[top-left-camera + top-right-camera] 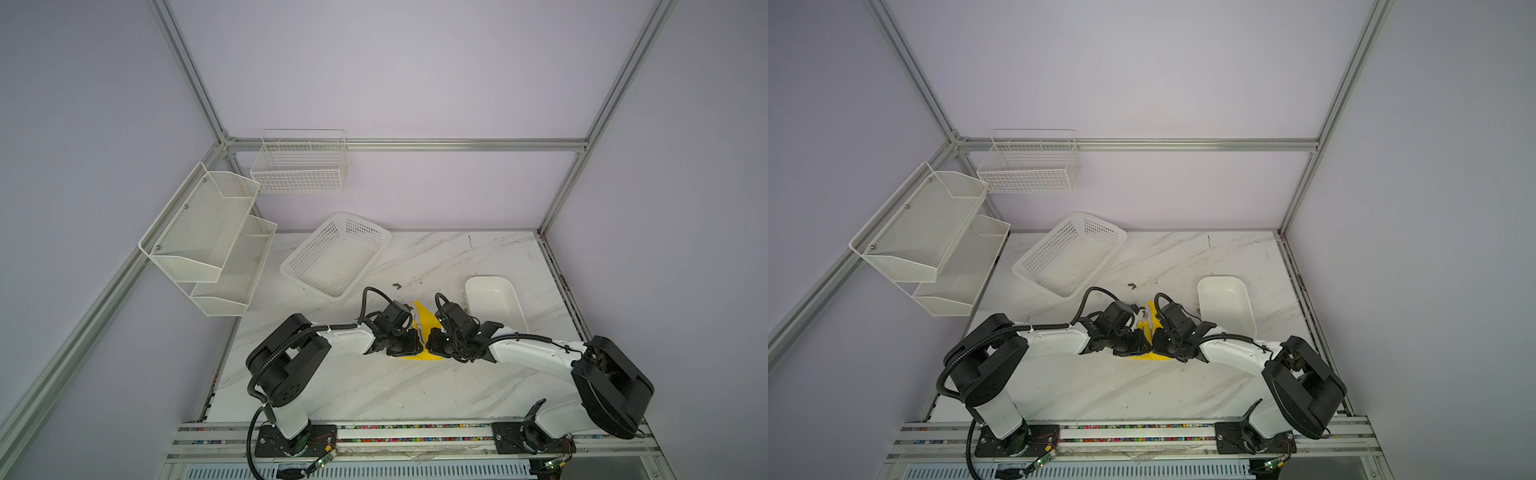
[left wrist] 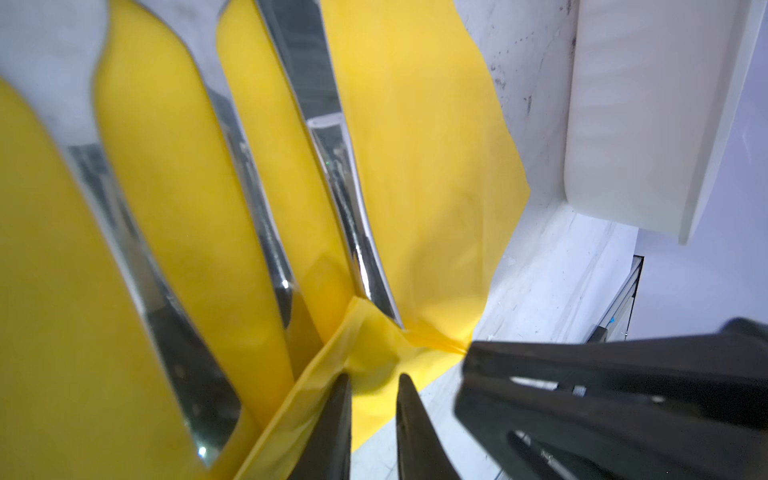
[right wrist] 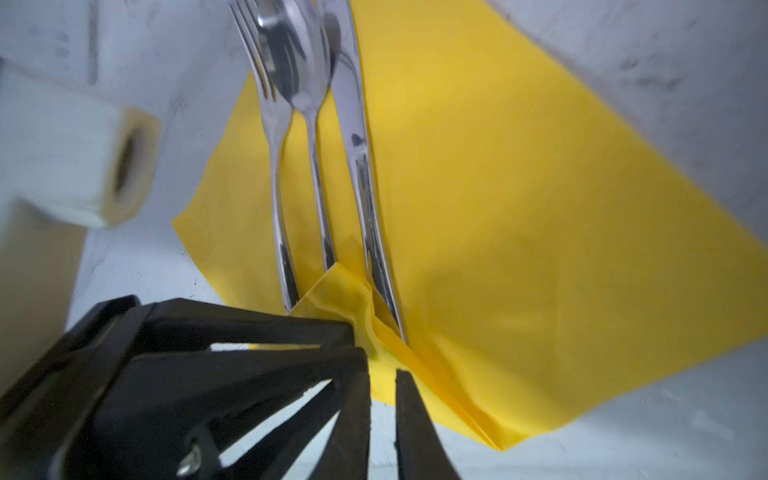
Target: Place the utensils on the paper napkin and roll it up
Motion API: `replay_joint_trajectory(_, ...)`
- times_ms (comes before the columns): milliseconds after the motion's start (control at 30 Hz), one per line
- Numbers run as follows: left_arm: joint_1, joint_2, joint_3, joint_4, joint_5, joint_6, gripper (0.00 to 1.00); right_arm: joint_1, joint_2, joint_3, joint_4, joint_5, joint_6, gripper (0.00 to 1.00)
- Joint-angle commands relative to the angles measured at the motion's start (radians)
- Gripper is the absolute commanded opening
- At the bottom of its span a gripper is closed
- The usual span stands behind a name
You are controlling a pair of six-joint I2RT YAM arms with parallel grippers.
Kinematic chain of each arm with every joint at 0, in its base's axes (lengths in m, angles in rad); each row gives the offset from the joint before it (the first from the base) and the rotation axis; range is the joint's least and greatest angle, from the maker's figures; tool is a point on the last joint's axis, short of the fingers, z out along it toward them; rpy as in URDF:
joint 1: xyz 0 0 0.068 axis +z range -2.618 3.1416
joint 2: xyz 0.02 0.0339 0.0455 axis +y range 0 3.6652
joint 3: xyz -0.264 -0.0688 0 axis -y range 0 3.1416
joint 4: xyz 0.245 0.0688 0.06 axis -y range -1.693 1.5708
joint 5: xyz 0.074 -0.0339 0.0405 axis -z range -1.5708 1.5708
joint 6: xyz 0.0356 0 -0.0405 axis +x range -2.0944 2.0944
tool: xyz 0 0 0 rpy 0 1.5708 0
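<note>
Low over the table (image 1: 415,386), the two grippers sit close together. The left gripper (image 2: 374,376) has its jaws narrow over the paper napkin's (image 3: 519,208) folded-up corner; I cannot tell whether they pinch it. The right gripper (image 3: 380,372) is barely parted, grips nothing, and has its tips at the napkin's edge. Beyond, the utensils (image 3: 316,166) lie side by side on the napkin, handle ends at that fold.

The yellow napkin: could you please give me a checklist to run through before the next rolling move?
1. Fork, spoon and knife lying on the napkin: ok.
2. Corner flap folded over the handle ends: ok.
3. Left tool closed on the flap: not ok; jaws slightly apart.
4. Right tool closed on the paper: not ok; jaws slightly apart.
5. Tray clear of the napkin: ok.
</note>
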Motion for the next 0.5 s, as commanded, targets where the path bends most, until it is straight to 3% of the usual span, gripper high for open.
replay_joint_trajectory(0, -0.004, -0.010, 0.067, 0.014, 0.010, 0.003, 0.21, -0.048, -0.049, -0.023, -0.090, 0.099, -0.001, 0.20)
replay_joint_trajectory(133, -0.004, -0.019, 0.060, 0.012, 0.009, 0.002, 0.21, -0.115, -0.085, -0.035, -0.126, 0.117, -0.021, 0.24)
replay_joint_trajectory(467, -0.004, -0.033, 0.050, 0.011, 0.006, 0.002, 0.21, -0.208, -0.001, -0.012, -0.119, 0.113, -0.075, 0.36)
